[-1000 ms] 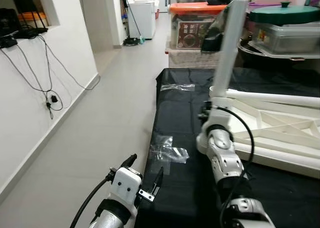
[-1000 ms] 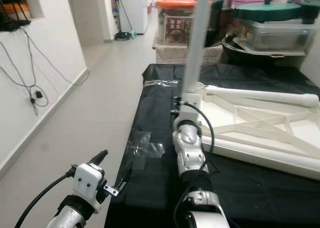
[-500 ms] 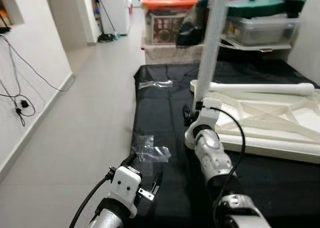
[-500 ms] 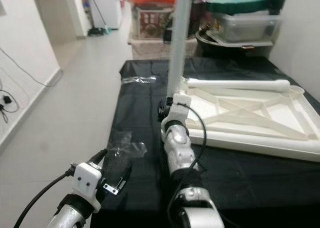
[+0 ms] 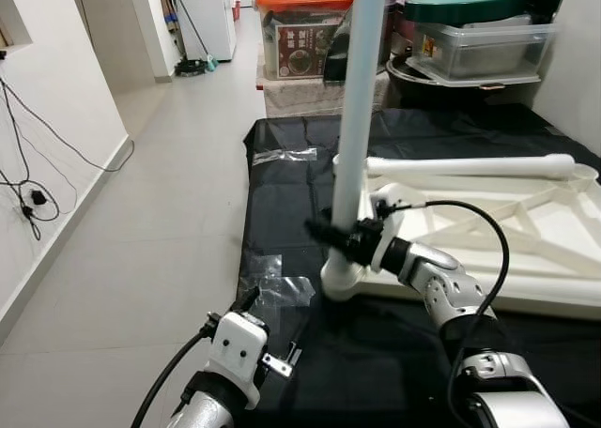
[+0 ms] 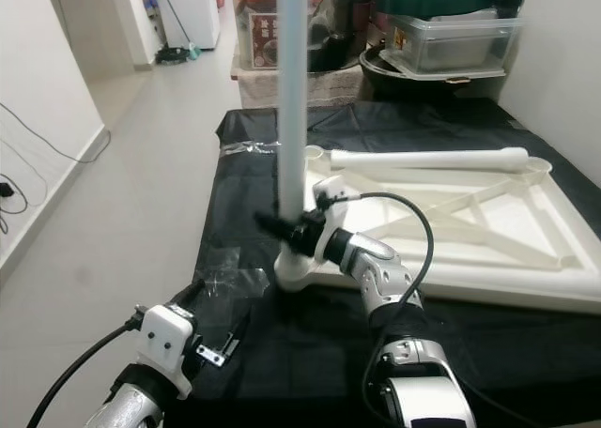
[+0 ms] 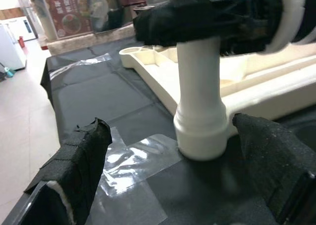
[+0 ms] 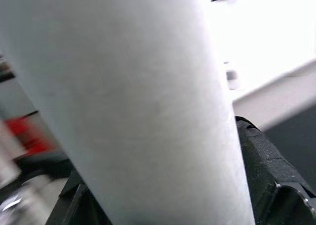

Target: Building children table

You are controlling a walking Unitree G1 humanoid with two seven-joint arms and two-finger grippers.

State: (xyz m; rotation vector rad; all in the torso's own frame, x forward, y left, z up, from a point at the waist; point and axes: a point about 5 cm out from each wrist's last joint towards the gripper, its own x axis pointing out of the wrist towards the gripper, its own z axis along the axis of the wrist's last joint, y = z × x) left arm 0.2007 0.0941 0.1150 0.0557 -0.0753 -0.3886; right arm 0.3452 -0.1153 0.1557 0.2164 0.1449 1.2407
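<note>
The white table leg (image 5: 357, 118) stands upright at the near-left corner socket (image 5: 343, 280) of the inverted white table top (image 6: 488, 231), which lies on the black-covered surface (image 5: 282, 193). Its long axis runs vertical, free end up. The right claw (image 5: 349, 237) is clamped across the leg low down, just above the socket. Judgement: keep the leg plumb while seating or turning it; any tilt risks binding. The left claw (image 7: 173, 151) hovers spread, near the socket's base, holding nothing. A second leg (image 5: 470, 166) lies horizontal along the far edge.
</note>
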